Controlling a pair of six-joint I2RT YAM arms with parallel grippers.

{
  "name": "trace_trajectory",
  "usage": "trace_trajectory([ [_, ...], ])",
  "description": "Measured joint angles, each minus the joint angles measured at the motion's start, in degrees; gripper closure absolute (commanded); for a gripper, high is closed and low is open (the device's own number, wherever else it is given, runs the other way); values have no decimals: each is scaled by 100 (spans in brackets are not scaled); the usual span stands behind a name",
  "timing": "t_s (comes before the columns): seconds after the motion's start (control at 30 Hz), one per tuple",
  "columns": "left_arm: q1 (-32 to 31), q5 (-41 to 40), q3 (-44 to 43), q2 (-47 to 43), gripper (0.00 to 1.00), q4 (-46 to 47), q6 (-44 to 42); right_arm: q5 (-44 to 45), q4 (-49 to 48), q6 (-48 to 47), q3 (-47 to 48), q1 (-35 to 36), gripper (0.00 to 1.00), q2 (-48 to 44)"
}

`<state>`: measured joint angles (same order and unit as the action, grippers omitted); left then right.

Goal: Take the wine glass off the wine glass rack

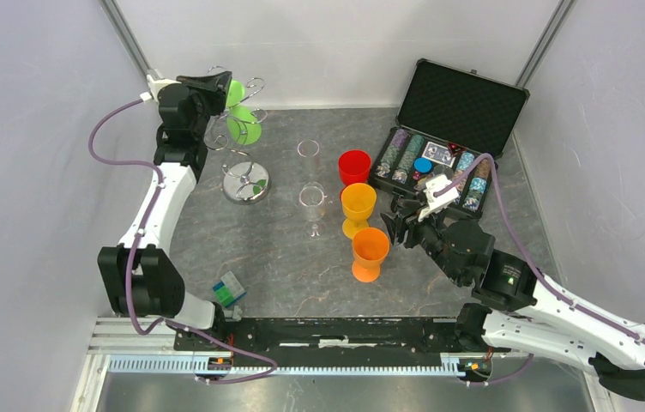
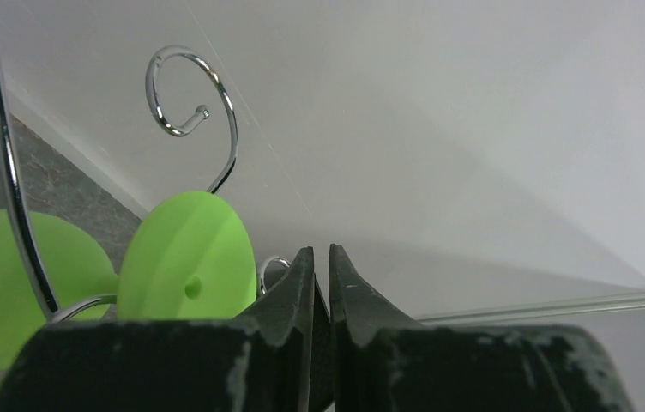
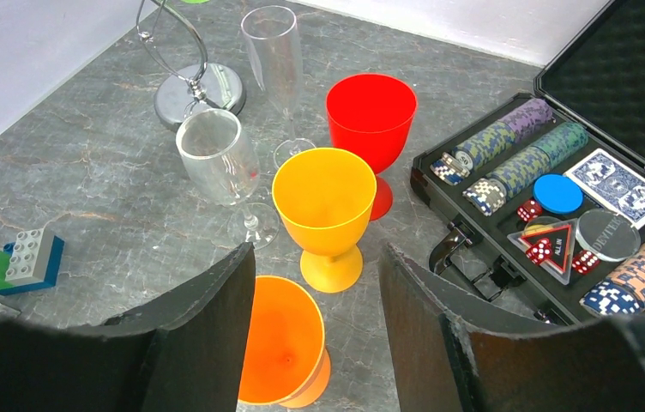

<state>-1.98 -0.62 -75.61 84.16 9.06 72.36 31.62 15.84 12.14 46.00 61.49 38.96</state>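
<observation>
Green plastic wine glass point(image 1: 246, 129) hangs on the shiny silver wire scroll rack point(image 1: 246, 182), far left of the grey bench point(image 1: 285, 266). Left claw point(image 2: 321, 251) is all but clenched, empty, beside the glass foot. Right claw point(image 3: 317, 257) is released.

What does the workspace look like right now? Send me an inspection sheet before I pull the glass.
Surface: grey marbled table; no spill seen.
Job's things: wine glass rack upright at far left; green wine glass hanging on it upside down.
Clutter: clear flute, clear wine glass, red goblet, yellow goblet and orange goblet, all standing; open poker chip case; toy bricks.
Hands: left hand at the rack's top beside the glass's foot, jaws almost together, holding nothing; right hand open above the orange goblet.
Cables: left purple cable and right purple cable; no snag seen.
Surroundings: plain white walls; nothing else seen.
</observation>
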Motion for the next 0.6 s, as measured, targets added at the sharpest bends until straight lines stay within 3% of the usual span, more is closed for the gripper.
trace_trajectory([
  [0.17, 2, 31, -315, 0, 71, -251, -245, 0, 0, -2, 0, 0, 40, 48],
  [0.43, 2, 13, -1320, -22, 35, -1172, -1016, -4, -26, -2, 0, 0, 40, 52],
  [0.6, 4, -26, -2243, 39, 24, -2186, -1709, -7, -48, -2, 0, 0, 39, 81],
])
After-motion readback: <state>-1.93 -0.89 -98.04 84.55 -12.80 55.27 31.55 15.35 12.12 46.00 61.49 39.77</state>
